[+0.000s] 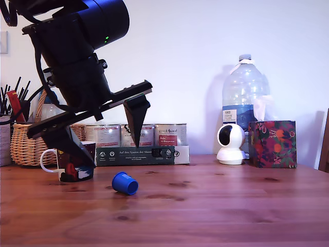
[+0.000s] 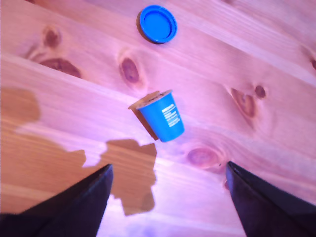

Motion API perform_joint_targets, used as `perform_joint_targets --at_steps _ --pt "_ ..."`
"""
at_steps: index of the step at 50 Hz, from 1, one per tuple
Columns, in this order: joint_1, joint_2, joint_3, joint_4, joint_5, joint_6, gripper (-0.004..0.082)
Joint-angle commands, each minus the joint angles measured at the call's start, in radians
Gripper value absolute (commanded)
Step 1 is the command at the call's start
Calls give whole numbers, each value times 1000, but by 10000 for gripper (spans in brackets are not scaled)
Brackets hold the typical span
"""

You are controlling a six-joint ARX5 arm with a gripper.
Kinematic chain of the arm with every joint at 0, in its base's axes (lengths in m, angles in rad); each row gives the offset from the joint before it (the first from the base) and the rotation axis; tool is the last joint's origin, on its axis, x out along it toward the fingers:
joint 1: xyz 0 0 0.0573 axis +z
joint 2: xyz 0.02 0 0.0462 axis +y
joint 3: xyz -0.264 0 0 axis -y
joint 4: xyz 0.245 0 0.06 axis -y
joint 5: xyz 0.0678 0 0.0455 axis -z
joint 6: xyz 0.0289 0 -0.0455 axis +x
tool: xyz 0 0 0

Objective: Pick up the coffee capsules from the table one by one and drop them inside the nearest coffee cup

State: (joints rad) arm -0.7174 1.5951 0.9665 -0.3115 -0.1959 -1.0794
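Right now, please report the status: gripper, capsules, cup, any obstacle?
Gripper open, empty, raised over the table. Blue capsule on its side beside the mug. Second blue piece lies apart. Nothing blocks the capsule.

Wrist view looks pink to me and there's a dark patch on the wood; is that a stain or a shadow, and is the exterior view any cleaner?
Wrist view: strong pink-magenta cast, sharp focus on the blue capsule; the dark patch looks like the arm's shadow, not a stain. Exterior view: natural colour, the arm is a dark backlit silhouette, the capsule clear.
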Motion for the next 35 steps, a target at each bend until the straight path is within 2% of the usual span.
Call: perform_joint_targets --at_steps 1,5,9,20,24,35 --pt "2 34 -16 15 -1 -29 660" --pt "8 46 -14 30 0 -34 659" --pt "12 55 -8 32 0 -58 659" --pt "26 101 45 29 1 -58 659" --pt "31 122 64 28 8 -77 658" --pt "42 189 129 26 22 -84 656"
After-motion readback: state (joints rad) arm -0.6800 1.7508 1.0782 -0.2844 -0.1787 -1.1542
